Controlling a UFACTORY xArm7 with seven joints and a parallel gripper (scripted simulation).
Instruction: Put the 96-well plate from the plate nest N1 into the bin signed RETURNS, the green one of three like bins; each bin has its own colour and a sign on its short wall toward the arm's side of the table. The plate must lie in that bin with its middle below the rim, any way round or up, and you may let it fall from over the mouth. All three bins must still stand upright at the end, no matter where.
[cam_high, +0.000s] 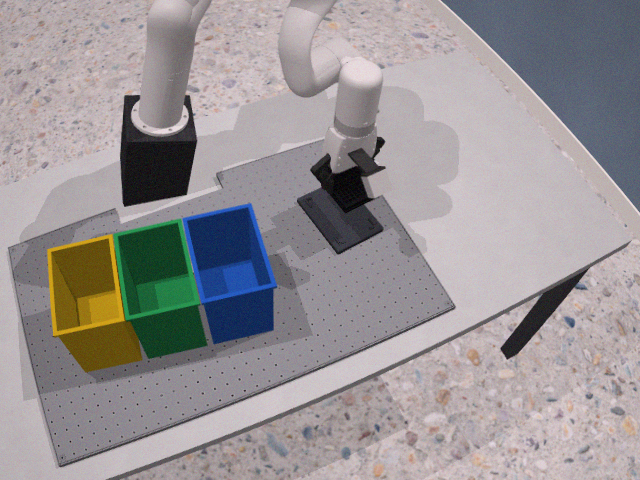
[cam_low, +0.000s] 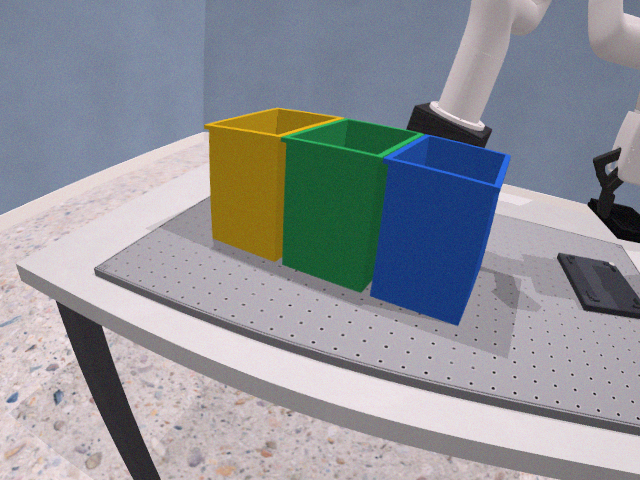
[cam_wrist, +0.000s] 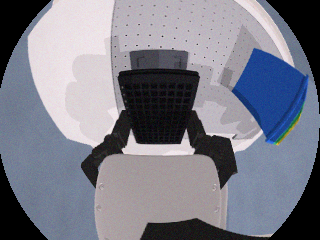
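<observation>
Speckled terrazzo flooring and a flat blue wall frame a pale tabletop (cam_high: 496, 170) on dark legs, most of it covered by a grey perforated breadboard (cam_high: 330, 320) whose regular holes presumably fix the positions of fixtures. On that board three tall, open-topped rectangular bins stand side by side, walls touching or nearly so: a yellow bin (cam_high: 57, 289), the green bin (cam_high: 119, 273) in the middle, and a blue bin (cam_high: 261, 248) nearest the arm's working end. All look like smooth matte plastic with thin rims; their signs are not visible from these views. The white, glossy-jointed arm rises from a black block pedestal (cam_high: 129, 191) and reaches over the plate nest (cam_high: 356, 235), a flat dark slab with small corner marks. The gripper (cam_high: 347, 178) has its jaws closed on the 96-well plate (cam_wrist: 159, 103), a black rectangular piece with a fine grid of wells, held by opposite sides. The plate hangs just above the nest rather than seated in it, apparently lifted for the carry. Gripping it across the sides keeps it level and leaves its underside free for a drop. As a judgement, the carry to the green bin's mouth must pass over the blue bin without clipping its rim.
</observation>
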